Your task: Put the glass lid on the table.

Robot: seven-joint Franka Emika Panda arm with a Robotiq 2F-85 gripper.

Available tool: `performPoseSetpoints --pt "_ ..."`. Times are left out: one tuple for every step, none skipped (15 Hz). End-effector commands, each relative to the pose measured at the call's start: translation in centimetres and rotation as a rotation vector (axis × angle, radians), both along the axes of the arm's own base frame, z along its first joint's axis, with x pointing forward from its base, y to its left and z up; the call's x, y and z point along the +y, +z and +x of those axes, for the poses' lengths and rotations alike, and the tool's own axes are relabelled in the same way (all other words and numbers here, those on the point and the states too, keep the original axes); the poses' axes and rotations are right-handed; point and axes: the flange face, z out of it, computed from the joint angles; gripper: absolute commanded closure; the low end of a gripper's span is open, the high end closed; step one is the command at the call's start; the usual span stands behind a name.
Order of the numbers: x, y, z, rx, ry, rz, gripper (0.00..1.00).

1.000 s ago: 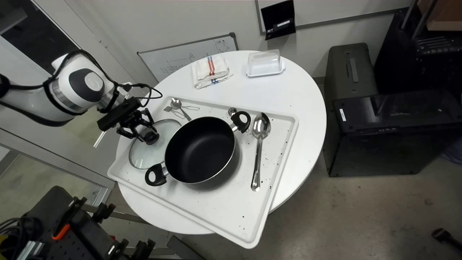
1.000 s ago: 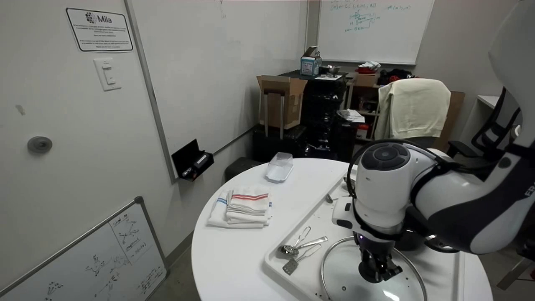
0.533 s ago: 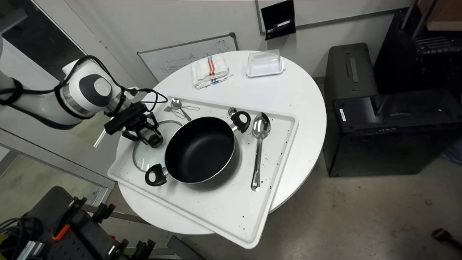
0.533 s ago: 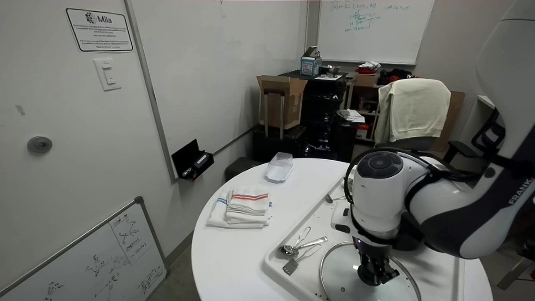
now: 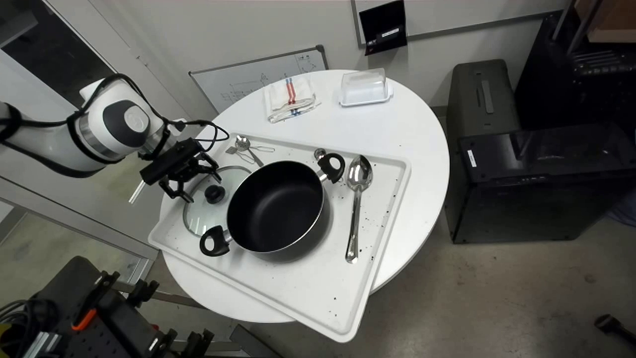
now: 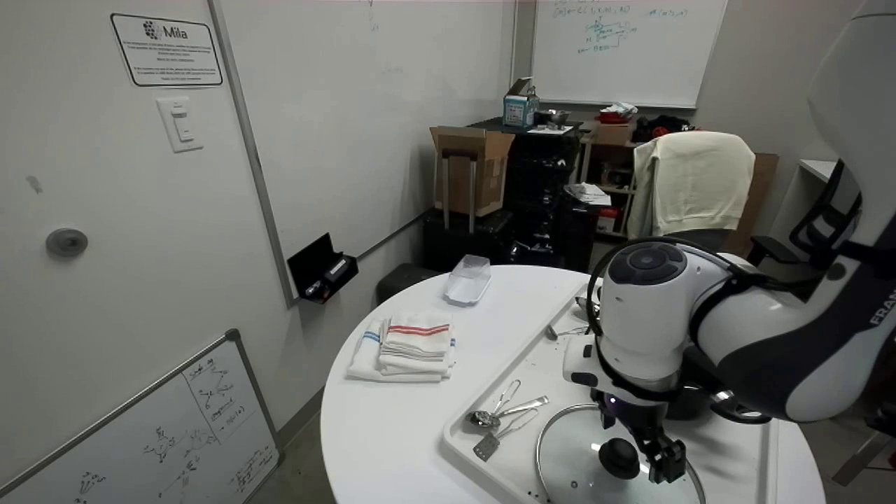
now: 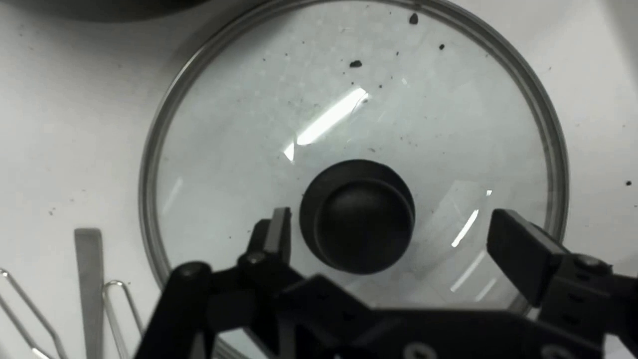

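Observation:
The glass lid [image 5: 198, 216] lies on the white tray [image 5: 308, 298], its dark knob [image 7: 364, 219] upward, close beside the black pan [image 5: 278, 209]. Under the tray is the round white table [image 5: 422, 164]. My gripper [image 7: 390, 219] stands open over the lid in the wrist view. The knob is between its fingers, nearer the left-hand one in that picture, with a gap on either side. In both exterior views the fingertips are close to the knob, which shows freely, and nothing is held.
Small metal utensils [image 5: 246, 149] lie by the lid, and a large spoon [image 5: 357, 204] lies past the pan. On the table behind the tray are folded cloths [image 5: 290, 97] and a lidded clear box [image 5: 365, 88]. The pan's handle [image 5: 214, 241] sticks out near the lid.
A second ago the gripper was shut around the knob. The lid shifted slightly towards the pan and down, then the fingers opened and the gripper drew back a little from the knob.

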Motion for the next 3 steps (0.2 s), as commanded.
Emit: performPoseSetpoints --pt "-1.1 3.8 -2.1 0.010 0.079 0.032 0.00" --pt "-1.4 4.8 -2.6 0.012 0.098 0.041 0.00" --pt "-1.7 5.9 -3.0 0.010 0.110 0.053 0.00"
